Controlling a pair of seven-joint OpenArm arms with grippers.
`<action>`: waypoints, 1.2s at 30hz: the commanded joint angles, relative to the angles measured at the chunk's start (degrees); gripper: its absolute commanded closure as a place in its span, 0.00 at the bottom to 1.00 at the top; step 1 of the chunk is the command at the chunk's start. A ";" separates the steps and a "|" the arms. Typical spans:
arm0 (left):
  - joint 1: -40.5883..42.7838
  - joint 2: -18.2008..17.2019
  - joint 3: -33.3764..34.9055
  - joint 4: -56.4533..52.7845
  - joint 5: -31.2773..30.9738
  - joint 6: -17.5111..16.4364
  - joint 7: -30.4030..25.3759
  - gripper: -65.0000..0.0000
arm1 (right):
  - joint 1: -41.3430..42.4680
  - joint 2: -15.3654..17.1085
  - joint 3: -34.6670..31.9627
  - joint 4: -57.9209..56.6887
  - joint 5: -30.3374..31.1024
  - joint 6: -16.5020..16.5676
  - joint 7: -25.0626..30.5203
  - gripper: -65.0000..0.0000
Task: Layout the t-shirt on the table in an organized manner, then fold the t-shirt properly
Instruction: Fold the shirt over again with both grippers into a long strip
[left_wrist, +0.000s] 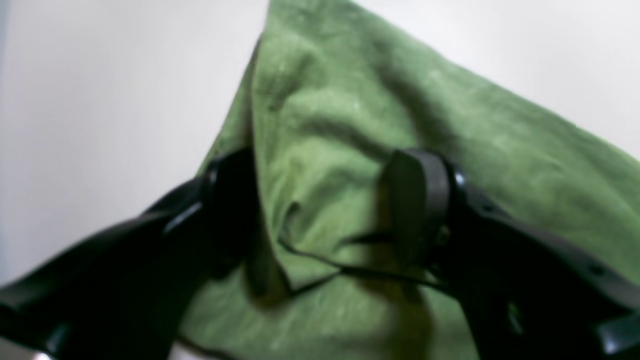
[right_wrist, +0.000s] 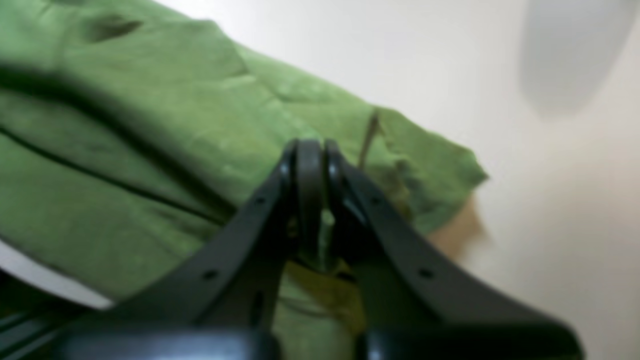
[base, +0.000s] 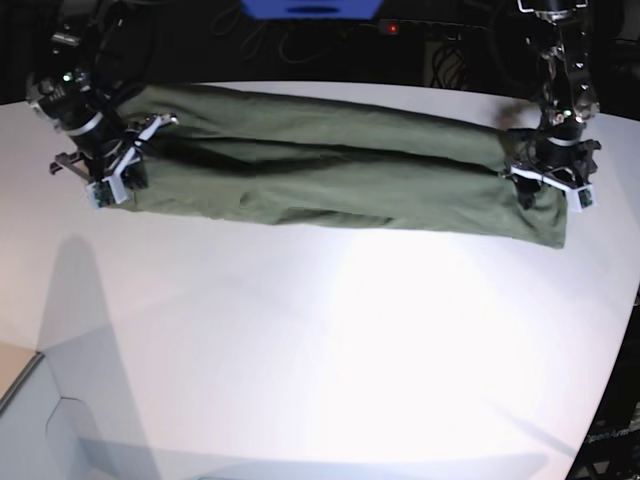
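t-shirt: soft, light, limp band on table | left gripper, 3 o'clock: open, straddling cloth | right gripper, 9 o'clock: closed, apparently pinching fabric | grip: end corners

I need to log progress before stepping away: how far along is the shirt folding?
Done: the t-shirt lies stretched in a long band across the table, apparently folded lengthwise. In hand: the right claw is shut at one end, apparently pinching cloth; the left claw stands open, straddling fabric at the other end. Left: closing that grip and folding the band crosswise into a compact stack.
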 joint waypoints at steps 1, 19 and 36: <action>-0.31 -0.79 -0.36 0.94 -0.05 -0.03 -1.25 0.36 | 0.11 0.33 0.39 0.94 0.60 -0.23 1.18 1.00; 1.71 -1.05 -0.53 5.68 -0.05 -0.03 -1.25 0.03 | 0.73 -1.43 -1.98 -13.83 0.68 -0.23 6.90 1.00; -1.72 -1.58 -7.83 0.06 0.12 -0.12 -1.07 0.02 | 2.84 -0.73 -1.98 -17.52 0.60 -0.23 6.98 1.00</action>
